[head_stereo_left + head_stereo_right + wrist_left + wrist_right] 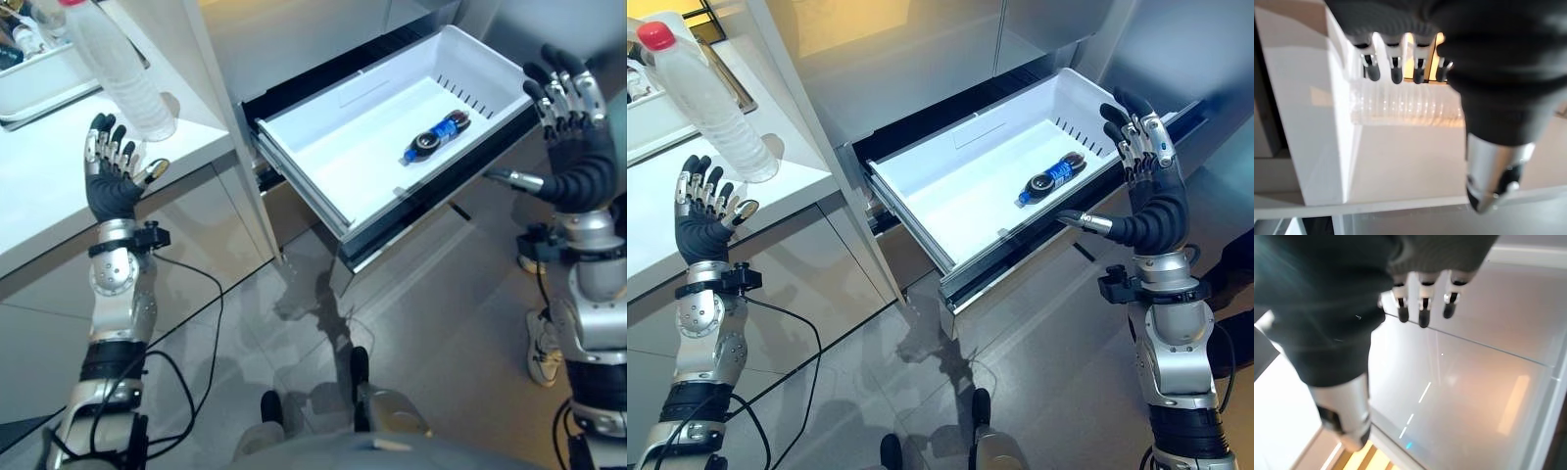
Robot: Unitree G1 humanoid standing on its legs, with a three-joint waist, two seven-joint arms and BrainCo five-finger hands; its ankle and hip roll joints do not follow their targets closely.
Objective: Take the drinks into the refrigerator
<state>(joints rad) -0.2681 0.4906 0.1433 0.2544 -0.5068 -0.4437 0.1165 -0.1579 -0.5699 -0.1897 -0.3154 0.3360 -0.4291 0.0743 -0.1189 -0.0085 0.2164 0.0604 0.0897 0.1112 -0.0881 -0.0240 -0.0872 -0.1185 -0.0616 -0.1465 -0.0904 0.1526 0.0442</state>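
left hand [113,181] has its fingers spread and empty, with the clear bottle [122,69] standing upright on the table [59,196] just past their tips, far nearer than the open right hand [1146,166] by the drawer [323,186].

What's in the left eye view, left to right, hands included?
Left hand → clear bottle on the counter → open white drawer → dark soda bottle lying in it → right hand.
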